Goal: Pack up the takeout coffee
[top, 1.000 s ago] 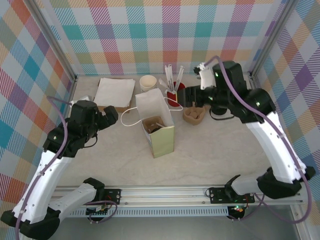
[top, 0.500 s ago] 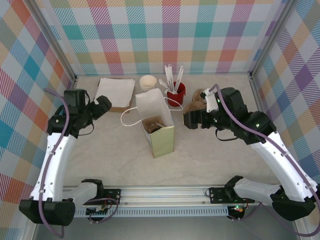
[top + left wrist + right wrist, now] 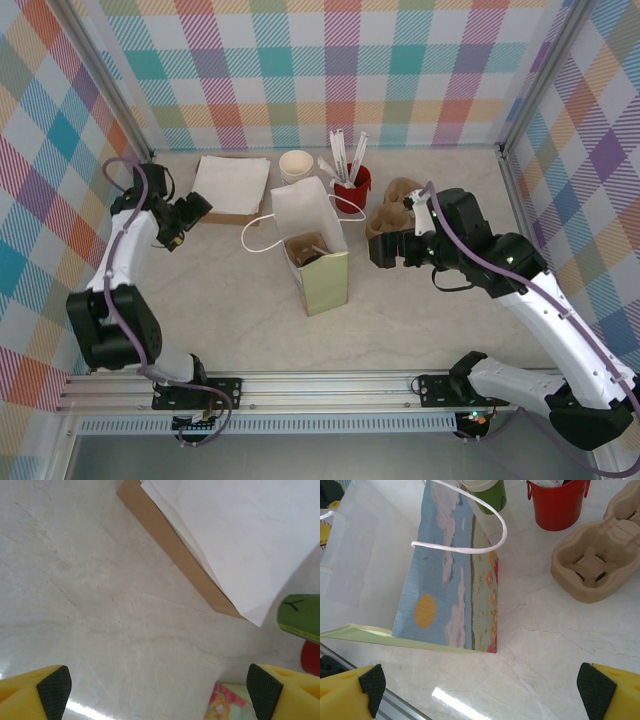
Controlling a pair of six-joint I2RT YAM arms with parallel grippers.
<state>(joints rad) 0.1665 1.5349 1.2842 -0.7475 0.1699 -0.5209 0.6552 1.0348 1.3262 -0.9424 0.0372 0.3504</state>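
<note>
right wrist: right gripper [image 3: 484,684] gaping, empty

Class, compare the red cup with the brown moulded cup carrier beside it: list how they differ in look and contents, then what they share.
Colour: the red cup is glossy red; the cup carrier is matt tan pulp.
Shape: the cup is a tall round tub; the carrier is low and lobed.
Contents: the cup holds white sticks; the carrier's visible well is empty.
Both stand on the table, right of the paper bag.
</note>
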